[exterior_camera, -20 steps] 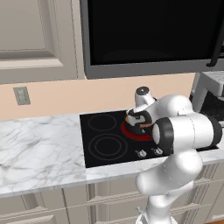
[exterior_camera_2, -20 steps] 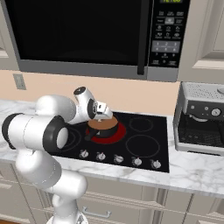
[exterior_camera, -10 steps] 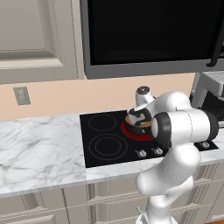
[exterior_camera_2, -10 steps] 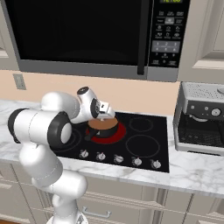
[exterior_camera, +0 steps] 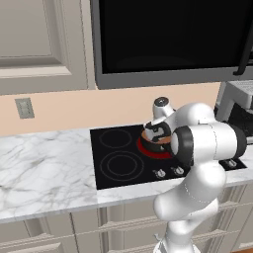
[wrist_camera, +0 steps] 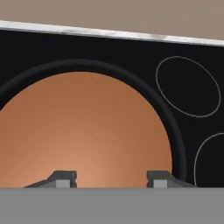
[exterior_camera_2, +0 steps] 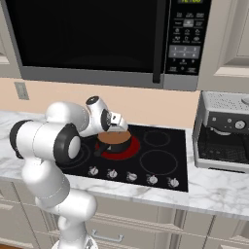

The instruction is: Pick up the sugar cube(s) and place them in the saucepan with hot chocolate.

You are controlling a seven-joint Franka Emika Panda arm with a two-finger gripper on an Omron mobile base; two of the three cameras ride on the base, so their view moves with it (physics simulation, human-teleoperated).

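End effector [wrist_camera: 112, 178] open and empty over one saucepan [wrist_camera: 173, 127] of brown liquid, five cooktop rings [exterior_camera_2: 156, 138], six knobs [exterior_camera_2: 131, 177]

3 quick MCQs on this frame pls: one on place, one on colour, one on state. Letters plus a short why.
1. The saucepan sits on:
A. the marble counter
B. the red-glowing burner
C. the coffee machine

2. The liquid in the saucepan is:
A. brown
B. white
C. green

3. The end effector is:
A. shut on a cube
B. open above the liquid, nothing between its fingertips
C. resting on the counter

Answers:
1 B: a red ring shows around the pan on the cooktop.
2 A: the hand view shows a flat brown surface.
3 B: the fingertips stand apart with bare liquid between them.
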